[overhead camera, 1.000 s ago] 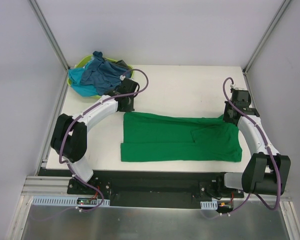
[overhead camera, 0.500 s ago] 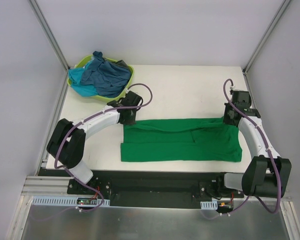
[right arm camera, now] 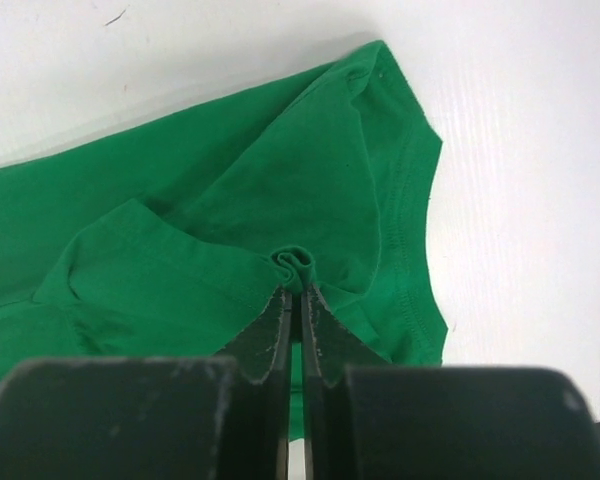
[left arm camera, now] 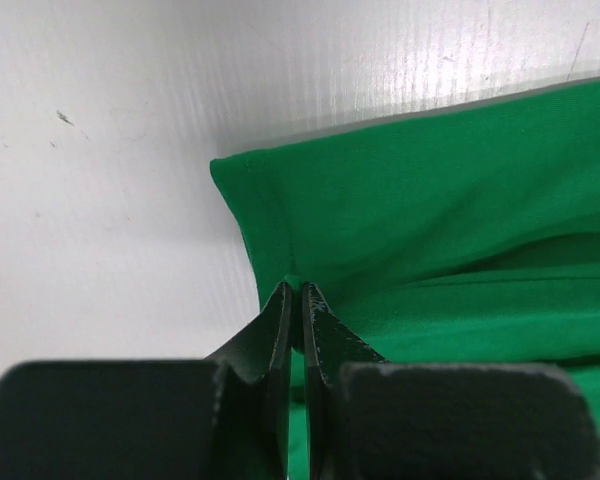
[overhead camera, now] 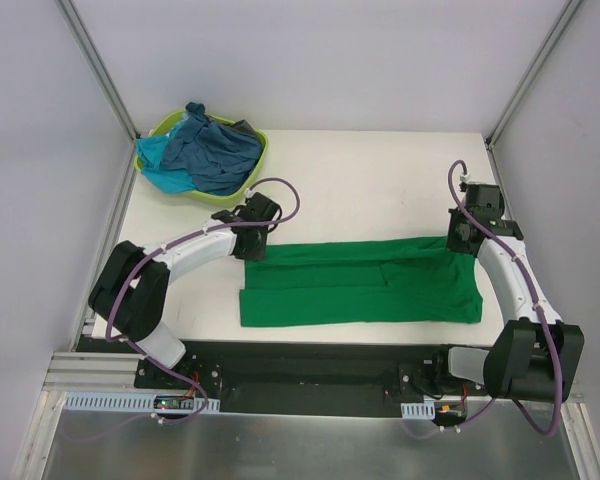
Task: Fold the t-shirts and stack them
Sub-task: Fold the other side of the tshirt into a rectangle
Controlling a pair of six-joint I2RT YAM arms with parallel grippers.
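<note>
The bright green t-shirt (overhead camera: 360, 282) lies as a long band across the near half of the table, its far edge lifted and folding toward me. My left gripper (overhead camera: 250, 246) is shut on its far left edge; the left wrist view shows the cloth (left arm camera: 400, 210) pinched between the jaws. My right gripper (overhead camera: 460, 243) is shut on the far right edge, with a small bunch of green cloth (right arm camera: 295, 262) between the jaws. The dusty blue (overhead camera: 215, 150), turquoise (overhead camera: 160, 160) and dark grey (overhead camera: 243, 128) t-shirts are heaped in the basket.
The lime-green plastic basket (overhead camera: 242, 180) sits at the table's far left corner. Bare white table (overhead camera: 370, 180) lies beyond the green shirt. Grey walls and metal posts (overhead camera: 100, 70) enclose the table.
The left gripper has moved toward me with the shirt's far edge, drawing it over the near part. The left arm has come away from the basket. The shirt now looks narrower.
</note>
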